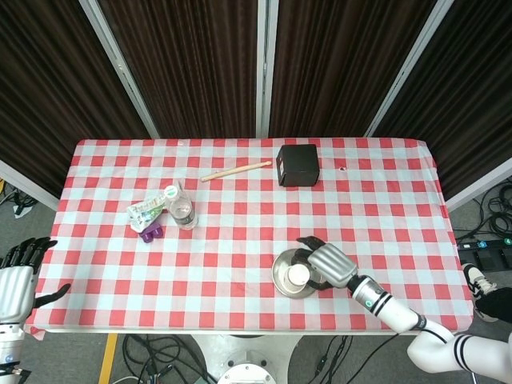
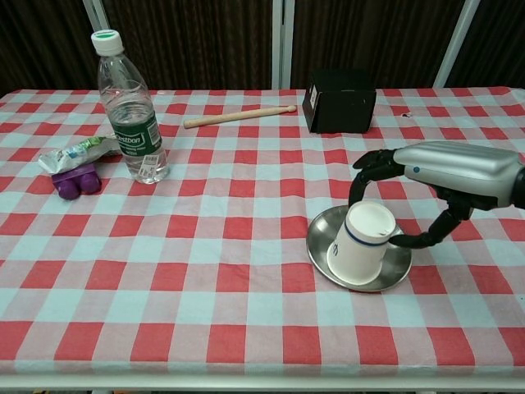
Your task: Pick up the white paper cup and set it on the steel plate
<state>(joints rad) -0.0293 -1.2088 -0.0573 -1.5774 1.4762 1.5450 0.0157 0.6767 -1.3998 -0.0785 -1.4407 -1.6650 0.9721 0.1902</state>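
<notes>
White paper cup (image 2: pixel 361 244) sits upside down and tilted on the steel plate (image 2: pixel 320 240), gripped between the right hand's (image 2: pixel 447 176) curled fingers (image 2: pixel 367 168). Placing step; next, likely, settle it and let go. Left hand (image 1: pixel 14 282) hangs open off the bench (image 2: pixel 205 271).

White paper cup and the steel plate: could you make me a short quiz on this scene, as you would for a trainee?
1. True or false: the white paper cup rests on the round steel plate.
2. Which hand is at the cup: A left hand, B right hand?
3. Fill in: the clear plastic water bottle stands beside a ___ object.

Key: 1 true; 2 B; 3 purple.
</notes>
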